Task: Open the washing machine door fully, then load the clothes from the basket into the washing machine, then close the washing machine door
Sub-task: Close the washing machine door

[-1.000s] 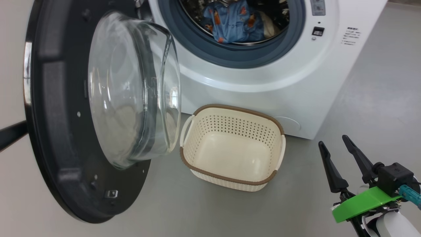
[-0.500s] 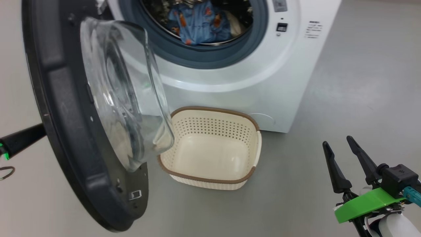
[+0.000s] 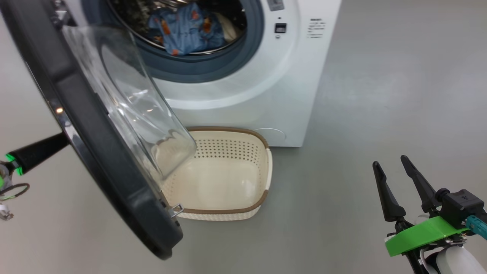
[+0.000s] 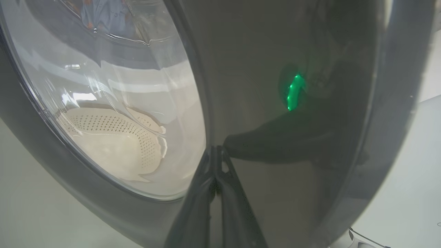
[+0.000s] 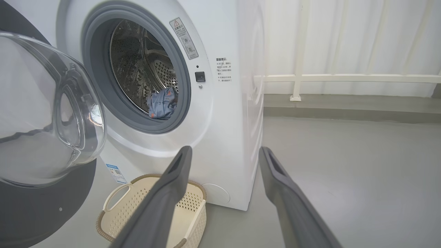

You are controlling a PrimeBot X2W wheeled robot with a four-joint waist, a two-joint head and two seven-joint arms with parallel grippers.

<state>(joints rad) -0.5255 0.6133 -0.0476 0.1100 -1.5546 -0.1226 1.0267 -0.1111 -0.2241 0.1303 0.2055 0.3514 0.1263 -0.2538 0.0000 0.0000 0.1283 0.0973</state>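
One step looks left to do: shutting the washing machine door (image 3: 125,198). It stands partway swung, its black rim slanting across the left of the head view and its glass bowl (image 3: 129,102) bulging toward the opening, well short of the grey seal (image 3: 205,72).

The left gripper (image 4: 216,155) explains that angle. Its two dark fingers are pressed together into one blunt tip, and the left wrist view shows that tip touching the door's glossy outer face, beside the window. Nothing is pinched; closed fingers make a stiffer pusher, which suits a shove better than a grasp.

Inside the washing machine (image 3: 247,91) the clothes (image 3: 182,28), blue with orange prints plus a pale piece, lie low in the steel drum (image 5: 144,69). They look clear of the seal, so they should not catch.

The basket (image 3: 220,182) sits empty on the floor (image 3: 342,152) just in front of the machine. Whether the door's lower edge clears its rim I cannot tell.

The right gripper (image 3: 389,161) hangs at the lower right, fingers spread and holding nothing, well apart from the door's swing.
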